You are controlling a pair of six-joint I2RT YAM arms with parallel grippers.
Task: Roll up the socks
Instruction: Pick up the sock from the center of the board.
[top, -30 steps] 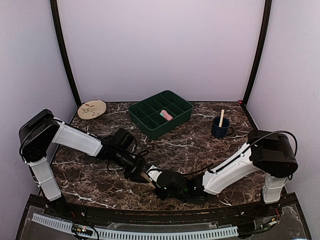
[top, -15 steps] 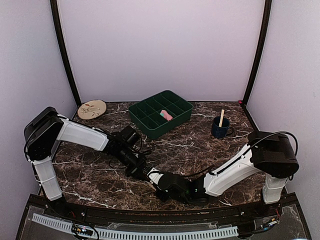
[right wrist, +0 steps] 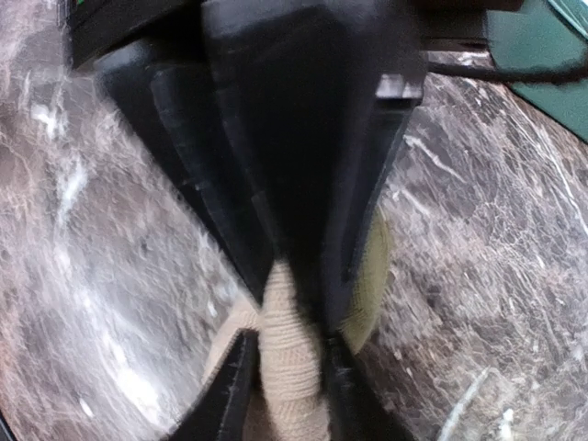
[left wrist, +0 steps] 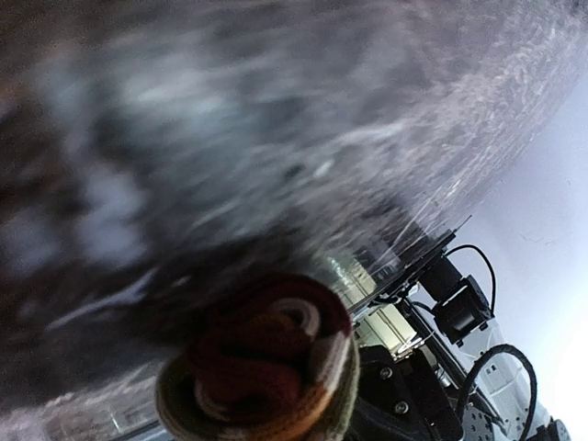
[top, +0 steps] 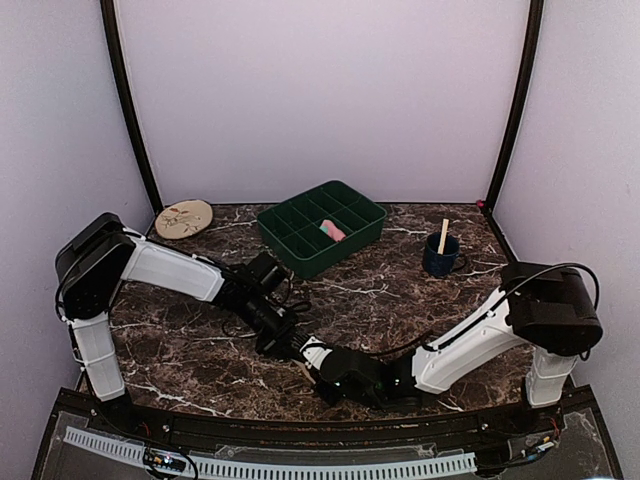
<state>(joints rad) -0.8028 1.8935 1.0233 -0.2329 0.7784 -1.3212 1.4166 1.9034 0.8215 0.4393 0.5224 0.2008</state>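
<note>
The beige striped sock is a tight roll, seen end-on as a maroon, beige, orange and olive spiral in the left wrist view. My left gripper is shut on it, though its fingers are hidden there. My right gripper meets it from the opposite side, its fingers pressed on a beige fold of the sock. The left gripper's black fingers fill the space above. In the top view both grippers meet low near the table's front centre, with only a scrap of sock showing. The pink sock lies in the green tray.
A green compartment tray stands at the back centre. A blue mug with a wooden stick is at the right. A round beige disc lies at the back left. The table's front edge runs just below the grippers.
My left arm has swung a little to the right and its jaws have closed on the rolled sock. The right gripper has stayed in place beside it.
</note>
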